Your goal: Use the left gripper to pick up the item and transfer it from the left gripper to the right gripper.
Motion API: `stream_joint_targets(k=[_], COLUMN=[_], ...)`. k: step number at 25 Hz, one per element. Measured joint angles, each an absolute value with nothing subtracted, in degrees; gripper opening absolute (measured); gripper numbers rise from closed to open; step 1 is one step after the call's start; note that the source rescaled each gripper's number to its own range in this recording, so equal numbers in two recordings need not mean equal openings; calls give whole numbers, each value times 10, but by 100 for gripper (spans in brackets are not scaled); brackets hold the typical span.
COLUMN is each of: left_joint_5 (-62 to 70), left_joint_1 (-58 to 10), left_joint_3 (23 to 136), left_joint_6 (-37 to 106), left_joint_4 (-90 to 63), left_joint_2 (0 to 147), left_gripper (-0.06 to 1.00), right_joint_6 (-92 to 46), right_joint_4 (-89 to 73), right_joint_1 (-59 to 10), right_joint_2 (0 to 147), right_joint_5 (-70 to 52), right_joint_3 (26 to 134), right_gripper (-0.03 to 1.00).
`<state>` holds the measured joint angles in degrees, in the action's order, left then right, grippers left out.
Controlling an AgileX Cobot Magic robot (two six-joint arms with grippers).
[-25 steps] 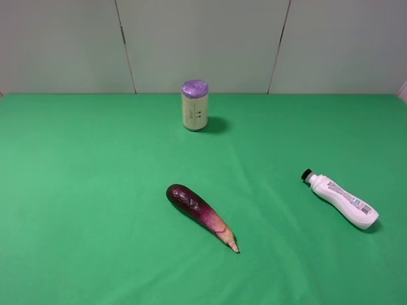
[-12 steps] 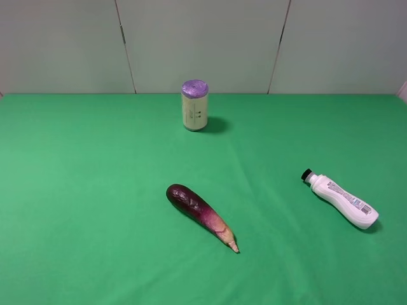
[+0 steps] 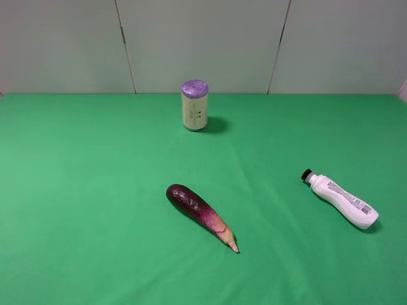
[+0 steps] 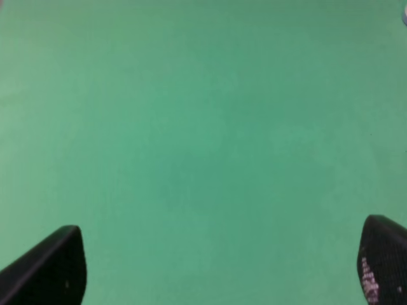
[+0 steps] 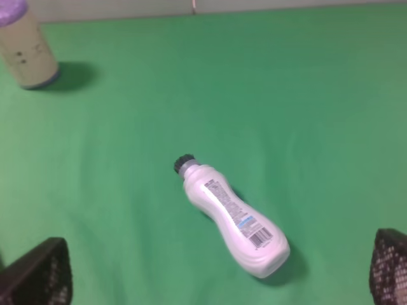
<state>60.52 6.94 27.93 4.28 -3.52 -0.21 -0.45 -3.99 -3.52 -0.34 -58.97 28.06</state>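
Comparing the high view with the two earlier frames, we find nothing shifted: the green table (image 3: 76,190) carries the same three things in the same spots, and no arm has entered that view.

Largest first. We note the table fills the lower part of the high view; its near edge and both side edges are cut off, so only the far edge, against the grey wall (image 3: 203,44), is seen whole. We place the eggplant (image 3: 200,216) near the middle of the table, lying on a diagonal with its pale tip toward the near edge. We place the item (image 3: 343,202) well off toward the right edge, lying on its side, black cap toward the far left, base toward the near right; the right wrist view shows it (image 5: 232,219) resting alone on the cloth, touched by nothing. We find the cream can (image 3: 194,105) upright near the far edge, purple lid on top, partly cut off in the right wrist view (image 5: 25,44).

We see the left gripper (image 4: 222,267) only as two black fingertips (image 4: 51,267) at the picture's corners, spread wide over bare cloth. Likewise the right gripper (image 5: 222,270) stands apart, its fingertips (image 5: 41,273) cropped and blurred, the item lying beyond them. Label print is too small to read.
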Motion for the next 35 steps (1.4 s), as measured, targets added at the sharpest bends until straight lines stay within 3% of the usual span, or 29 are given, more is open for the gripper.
stream_joint_targets(k=[10,18,35], left_joint_5=[605,605,605], left_joint_1=[69,69,58], left_joint_3=[279,279,279], left_joint_6=[43,43,43], left_joint_4=[-35,-35,-35], left_joint_2=[-2,-2,-2], left_gripper=[73,73,73], right_joint_6=[12,12,12], right_joint_4=[-26,-25,-25], right_joint_1=[-34,44,44], right_joint_2=[-3,-3,-3], right_joint_5=[-590,-589,-589], right_joint_3=[281,281,281], right_gripper=[100,100,100])
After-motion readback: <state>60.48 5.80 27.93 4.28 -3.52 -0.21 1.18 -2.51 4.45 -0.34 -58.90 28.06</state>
